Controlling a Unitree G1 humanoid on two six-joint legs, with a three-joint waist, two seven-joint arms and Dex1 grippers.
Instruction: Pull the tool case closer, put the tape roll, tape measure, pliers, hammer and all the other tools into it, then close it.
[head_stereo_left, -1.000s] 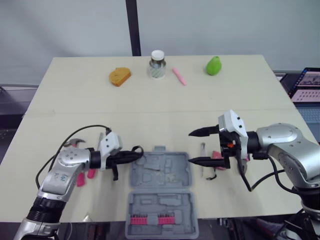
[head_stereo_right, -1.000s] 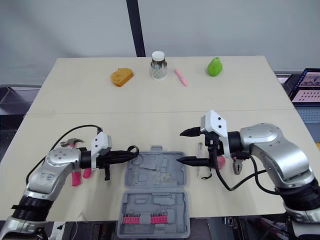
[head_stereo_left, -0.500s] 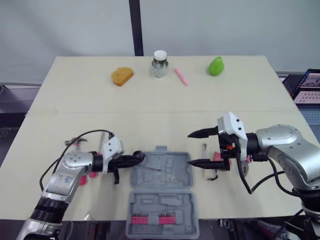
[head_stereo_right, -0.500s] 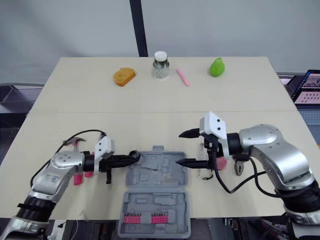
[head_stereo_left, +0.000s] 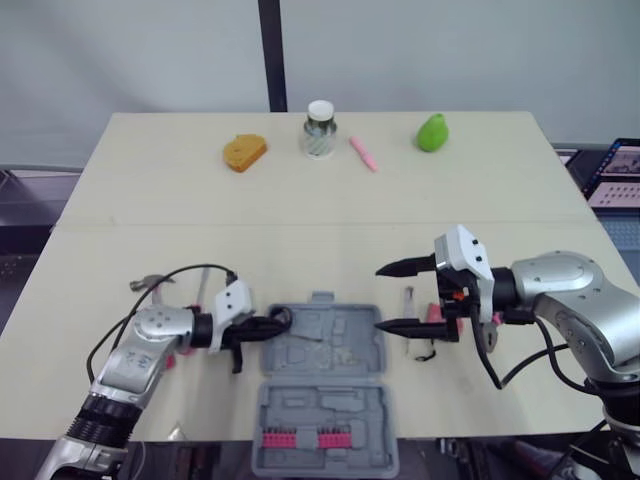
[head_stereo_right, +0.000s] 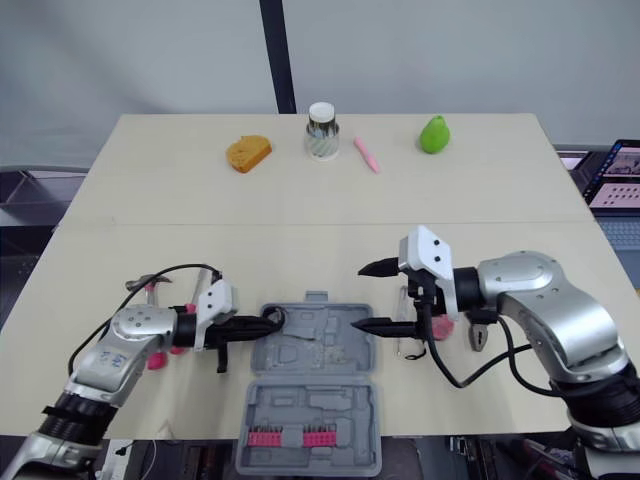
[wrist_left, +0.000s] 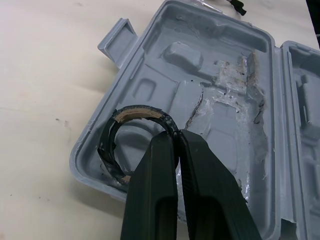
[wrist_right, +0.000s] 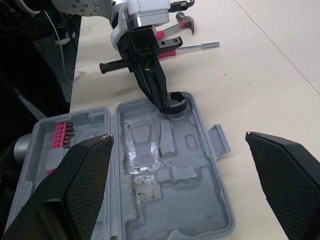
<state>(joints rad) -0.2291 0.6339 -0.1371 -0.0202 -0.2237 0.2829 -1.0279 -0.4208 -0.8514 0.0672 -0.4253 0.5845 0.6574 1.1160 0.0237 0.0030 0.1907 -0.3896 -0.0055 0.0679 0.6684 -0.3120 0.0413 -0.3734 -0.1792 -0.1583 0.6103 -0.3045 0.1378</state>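
Tape roll, thin black ring (head_stereo_left: 279, 318), pinched by left gripper (head_stereo_left: 262, 326) at far left corner of open grey plastic tool case (head_stereo_left: 330, 350). I see right gripper (head_stereo_left: 380, 297) spread wide, empty, over case's right edge.
Left wrist: fingers (wrist_left: 155, 190) clamped on ring's rim, ring inside corner pocket.
Right wrist: same grip, ring at case corner.
I judge roll light, stiff, maybe tacky; rim pinch suits.

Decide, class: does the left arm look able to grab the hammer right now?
Probably not yet: the left gripper is shut on the tape roll at the tool case's edge, and the hammer lies back beside its forearm.
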